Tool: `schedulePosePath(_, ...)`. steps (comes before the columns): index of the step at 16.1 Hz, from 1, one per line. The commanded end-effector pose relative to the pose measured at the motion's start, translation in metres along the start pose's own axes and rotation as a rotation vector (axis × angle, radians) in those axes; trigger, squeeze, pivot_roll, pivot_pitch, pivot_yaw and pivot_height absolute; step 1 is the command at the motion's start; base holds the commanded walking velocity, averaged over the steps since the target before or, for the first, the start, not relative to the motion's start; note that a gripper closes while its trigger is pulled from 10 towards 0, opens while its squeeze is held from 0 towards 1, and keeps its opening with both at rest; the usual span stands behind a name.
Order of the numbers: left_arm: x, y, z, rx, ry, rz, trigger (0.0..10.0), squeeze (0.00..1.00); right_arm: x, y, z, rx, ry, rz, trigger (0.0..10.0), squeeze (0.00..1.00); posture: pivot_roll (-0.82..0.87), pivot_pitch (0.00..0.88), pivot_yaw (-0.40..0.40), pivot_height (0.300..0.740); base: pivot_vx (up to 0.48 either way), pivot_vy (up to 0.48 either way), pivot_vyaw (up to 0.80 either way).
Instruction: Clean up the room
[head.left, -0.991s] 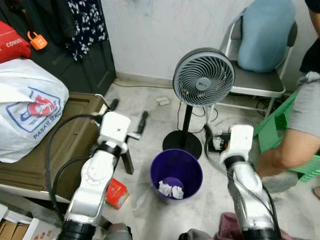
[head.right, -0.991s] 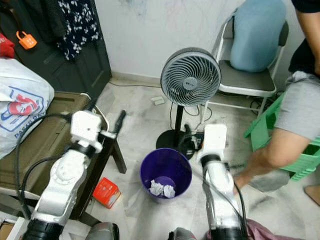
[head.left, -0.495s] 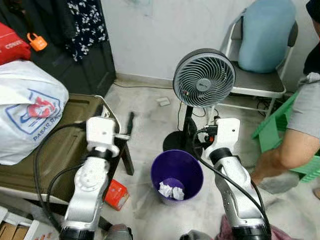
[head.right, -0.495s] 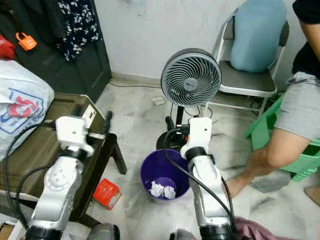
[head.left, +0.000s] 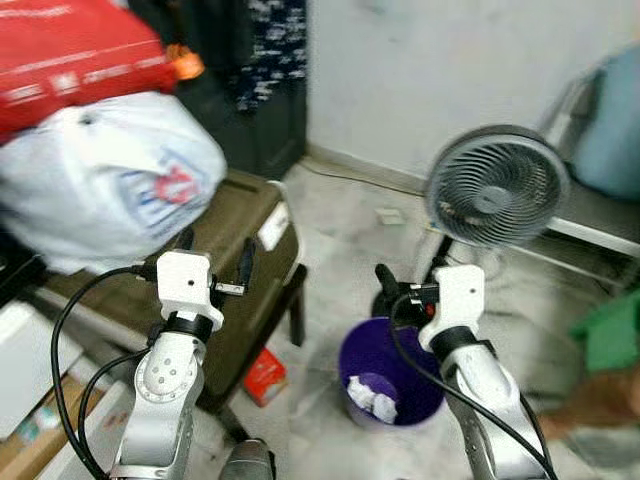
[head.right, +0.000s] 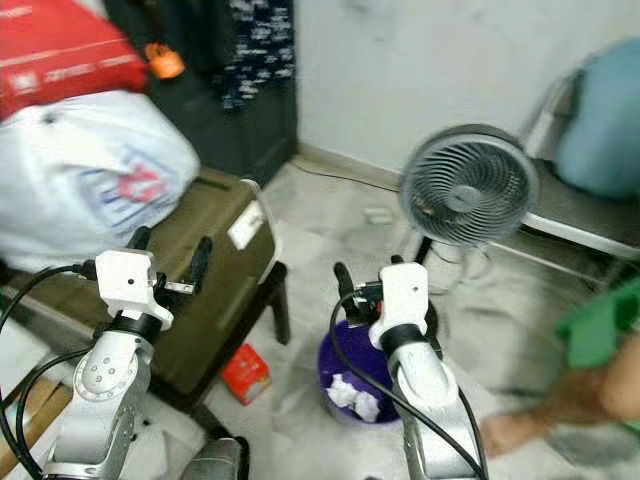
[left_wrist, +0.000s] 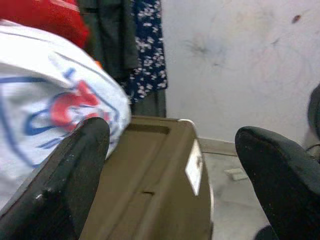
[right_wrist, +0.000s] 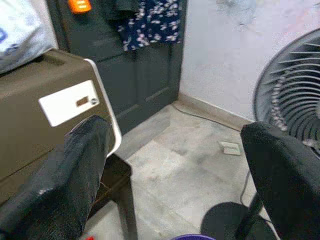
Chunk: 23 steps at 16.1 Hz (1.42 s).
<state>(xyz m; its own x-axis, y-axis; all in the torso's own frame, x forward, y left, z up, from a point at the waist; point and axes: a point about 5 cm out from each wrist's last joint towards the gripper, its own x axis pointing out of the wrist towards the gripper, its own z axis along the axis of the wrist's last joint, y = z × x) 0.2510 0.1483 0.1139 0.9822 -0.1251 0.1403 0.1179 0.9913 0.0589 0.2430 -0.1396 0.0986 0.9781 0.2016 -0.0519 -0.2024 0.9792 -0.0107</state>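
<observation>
A purple bin (head.left: 392, 375) stands on the tiled floor with crumpled white paper (head.left: 375, 398) in it. A small red box (head.left: 264, 375) lies on the floor left of the bin, by the leg of a brown case (head.left: 225, 240). My left gripper (head.left: 215, 252) is open and held above the case's near end, with nothing between its fingers (left_wrist: 65, 180). My right gripper (head.right: 368, 272) is open too, raised just over the bin's far rim, and is empty in the right wrist view (right_wrist: 170, 175). The picture is blurred.
A white plastic bag (head.left: 100, 180) and a red bag (head.left: 75, 55) lie on the brown case. A standing fan (head.left: 495, 187) is behind the bin. At the right are a chair (head.right: 590, 180), something green (head.left: 610, 335) and a person's leg (head.right: 560, 400).
The whole picture has swung, so my camera has turned left. My right gripper has come in from the right to above the bin. Both grippers stay open.
</observation>
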Motion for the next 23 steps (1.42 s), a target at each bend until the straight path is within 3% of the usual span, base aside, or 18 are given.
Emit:
schedulePosePath(1, 0.001, -0.003, 0.003, -0.01, -0.006, -0.006, 10.0, 0.0, 0.002, 0.002, 0.009, -0.017, -0.026, 0.022, 10.0, 0.0, 0.02, 0.0, 0.006, 0.74, 0.0, 0.0, 0.8)
schedulePosePath(5, -0.001, -0.004, 0.008, -0.034, -0.027, 0.0, 10.0, 0.0, 0.004, 0.003, 0.018, -0.067, -0.058, 0.034, 10.0, 0.0, 0.02, 0.0, 0.0, 0.74, 0.0, 0.0, 0.8)
schedulePosePath(7, -0.004, -0.003, 0.01, -0.01, -0.028, -0.021, 10.0, 0.0, 0.006, 0.002, 0.021, -0.018, -0.054, 0.015, 10.0, 0.0, 0.03, 0.0, -0.008, 0.74, 0.0, 0.0, 0.8)
schedulePosePath(9, -0.008, 0.003, 0.009, 0.004, -0.021, -0.002, 10.0, 0.0, -0.003, 0.002, 0.017, -0.02, -0.03, 0.01, 10.0, 0.0, 0.04, 0.0, -0.014, 0.74, 0.0, 0.0, 0.8)
schedulePosePath(11, -0.015, 0.011, 0.008, 0.014, -0.006, 0.032, 10.0, 0.0, -0.014, -0.008, 0.01, -0.029, 0.005, -0.031, 10.0, 0.0, 0.03, 0.0, -0.014, 0.74, 0.0, 0.0, 0.8)
schedulePosePath(14, -0.034, 0.028, 0.002, 0.034, 0.043, 0.102, 10.0, 0.0, -0.041, -0.022, 0.002, -0.046, 0.072, -0.095, 10.0, 0.0, 0.03, 0.0, -0.017, 0.74, 0.0, 0.0, 0.8)
schedulePosePath(23, -0.022, 0.018, 0.005, 0.032, 0.027, 0.064, 10.0, 0.0, -0.021, -0.019, 0.008, -0.063, 0.033, -0.078, 10.0, 0.0, 0.03, 0.0, -0.007, 0.74, 0.0, 0.0, 0.8)
